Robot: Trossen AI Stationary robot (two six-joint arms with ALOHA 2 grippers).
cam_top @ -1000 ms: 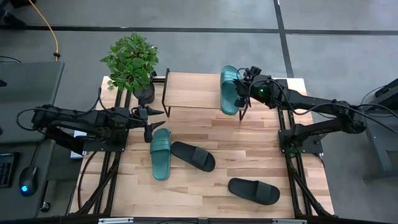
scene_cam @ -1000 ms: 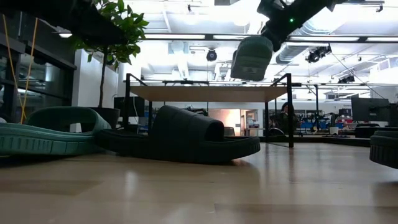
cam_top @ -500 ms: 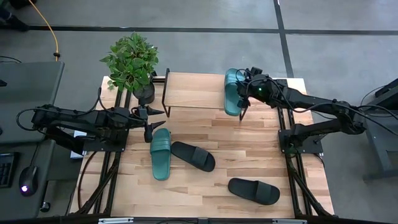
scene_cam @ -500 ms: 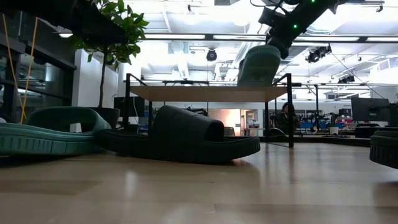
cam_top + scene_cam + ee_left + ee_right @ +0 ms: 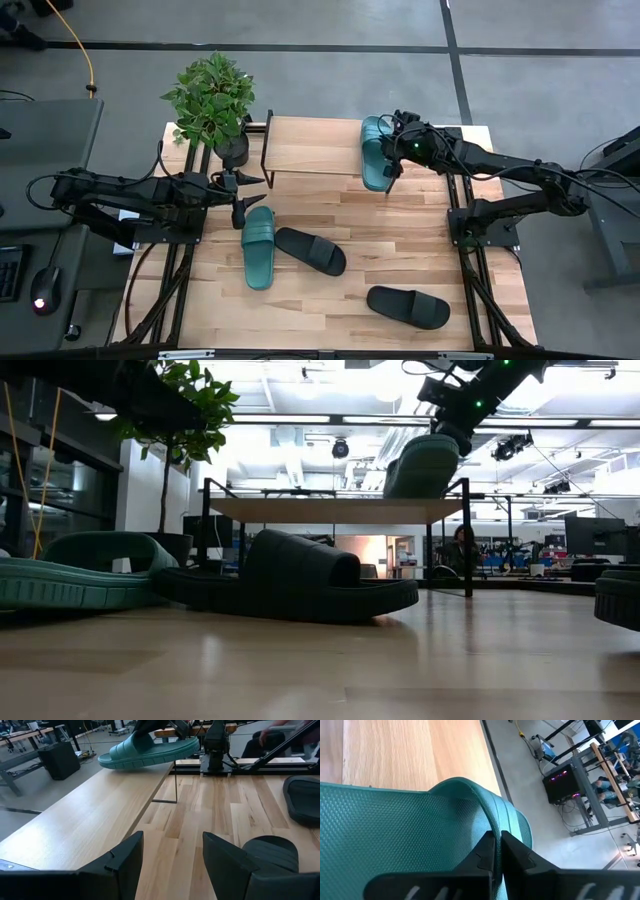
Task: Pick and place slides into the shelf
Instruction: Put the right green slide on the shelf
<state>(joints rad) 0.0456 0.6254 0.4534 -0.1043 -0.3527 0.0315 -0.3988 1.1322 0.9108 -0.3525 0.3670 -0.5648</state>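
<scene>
Now that the teal slide [image 5: 374,152] has been lowered from above to the right end of the shelf [image 5: 310,146], it is held there by the right gripper [image 5: 396,150], clamped on its strap; release is judged near.

You get bright, even overhead light; ceiling lamps [image 5: 300,420] glare white in the low view, leaving the black slide [image 5: 300,585] a backlit silhouette, and the near tabletop [image 5: 320,670] blurs out of focus
</scene>
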